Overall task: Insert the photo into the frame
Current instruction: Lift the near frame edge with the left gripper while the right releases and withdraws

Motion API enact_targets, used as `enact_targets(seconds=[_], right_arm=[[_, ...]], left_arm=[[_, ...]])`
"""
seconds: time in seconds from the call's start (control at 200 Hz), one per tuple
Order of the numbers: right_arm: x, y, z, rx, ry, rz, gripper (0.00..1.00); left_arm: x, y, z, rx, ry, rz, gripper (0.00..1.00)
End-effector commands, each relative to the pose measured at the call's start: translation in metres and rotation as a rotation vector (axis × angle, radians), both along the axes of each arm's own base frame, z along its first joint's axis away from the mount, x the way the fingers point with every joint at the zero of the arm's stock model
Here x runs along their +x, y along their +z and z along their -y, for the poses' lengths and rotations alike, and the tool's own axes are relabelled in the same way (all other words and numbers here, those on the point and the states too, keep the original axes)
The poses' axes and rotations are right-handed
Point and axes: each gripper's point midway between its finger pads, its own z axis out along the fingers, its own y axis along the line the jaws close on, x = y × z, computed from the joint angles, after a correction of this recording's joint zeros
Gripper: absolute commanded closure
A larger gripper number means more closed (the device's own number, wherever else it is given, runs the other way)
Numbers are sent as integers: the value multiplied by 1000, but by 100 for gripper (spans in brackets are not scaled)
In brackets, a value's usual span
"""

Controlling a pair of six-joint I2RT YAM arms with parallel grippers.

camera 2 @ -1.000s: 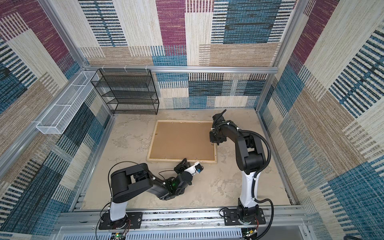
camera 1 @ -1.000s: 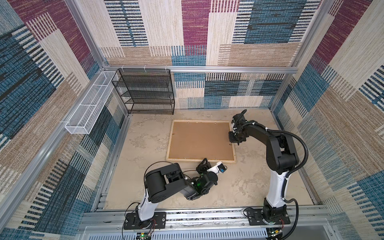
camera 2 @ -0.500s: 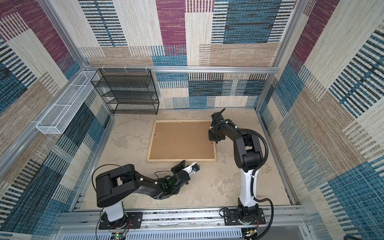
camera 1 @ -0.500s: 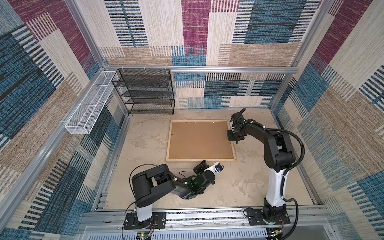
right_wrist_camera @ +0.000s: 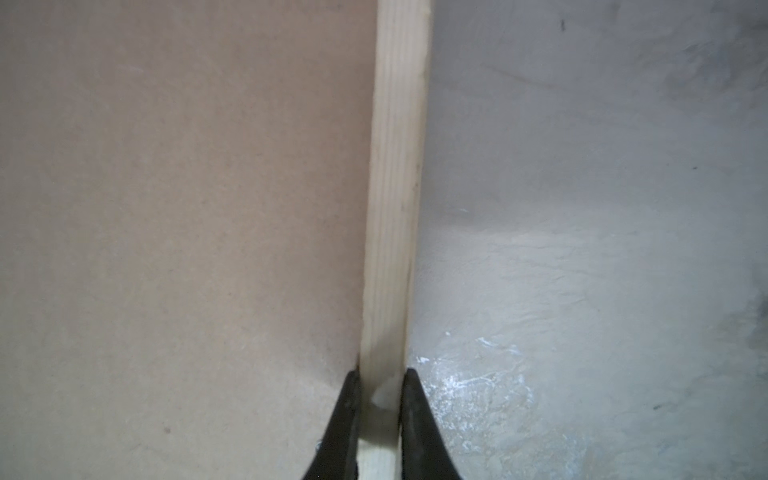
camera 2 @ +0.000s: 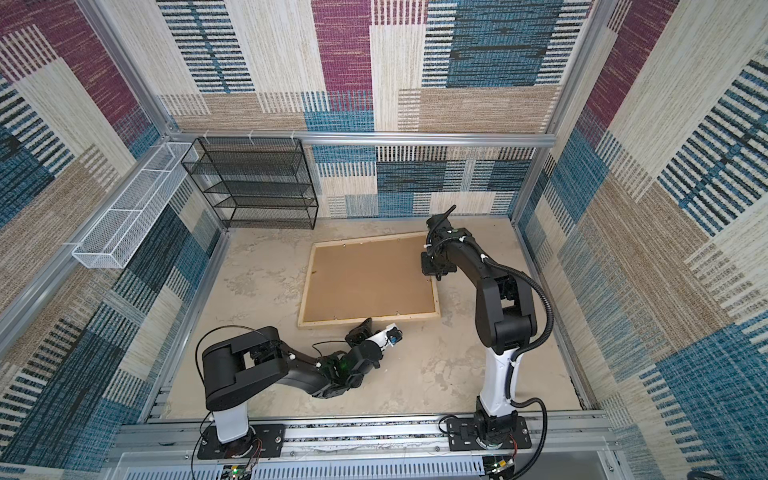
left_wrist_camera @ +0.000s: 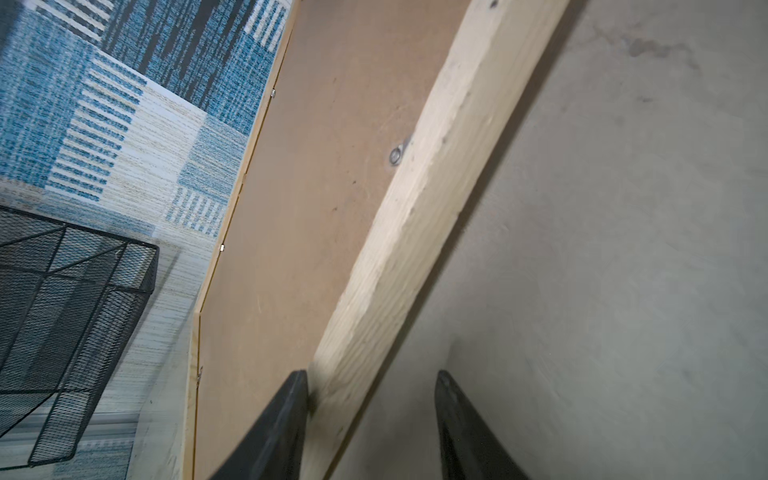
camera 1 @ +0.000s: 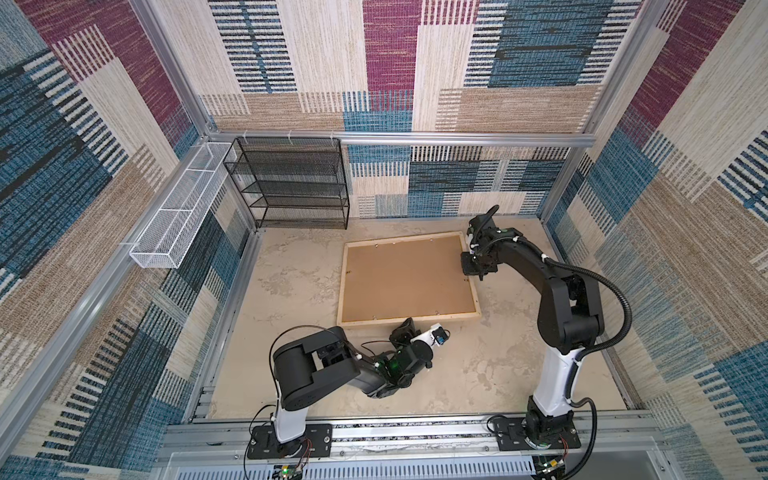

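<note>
Right fingers (right_wrist_camera: 347, 415) are pinched tight on the side rail of the frame (right_wrist_camera: 395, 166)! It is tilted, its right side lifted off the counter (camera 1: 291, 299), brown backing board (camera 1: 407, 282) up. Left fingers (left_wrist_camera: 282, 415) are parted, straddling the near rail, only one touching.

Wrist views: frame (right_wrist_camera: 395, 166) mostly cropped

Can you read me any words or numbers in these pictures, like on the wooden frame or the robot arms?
None: no word, number or sign can be read in any view.
The frame and its brown backing board show no print.
The blue patch on the left wrist camera is too small to read.
</note>
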Motion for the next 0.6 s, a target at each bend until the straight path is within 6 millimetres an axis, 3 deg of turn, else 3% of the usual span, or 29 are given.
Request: enact_targets(seconds=[0.0, 0.466, 0.516, 0.596], right_arm=[[1, 13, -3, 18, 21, 34, 96], [-12, 22, -6, 39, 42, 44, 97], [-13, 23, -6, 41, 44, 46, 97], [-13, 25, -5, 39, 42, 53, 96]], left_arm=[[9, 9, 4, 11, 11, 59, 48], [40, 17, 3, 27, 54, 128, 47], [41, 18, 4, 29, 49, 129, 52], [40, 23, 4, 27, 46, 130, 69]])
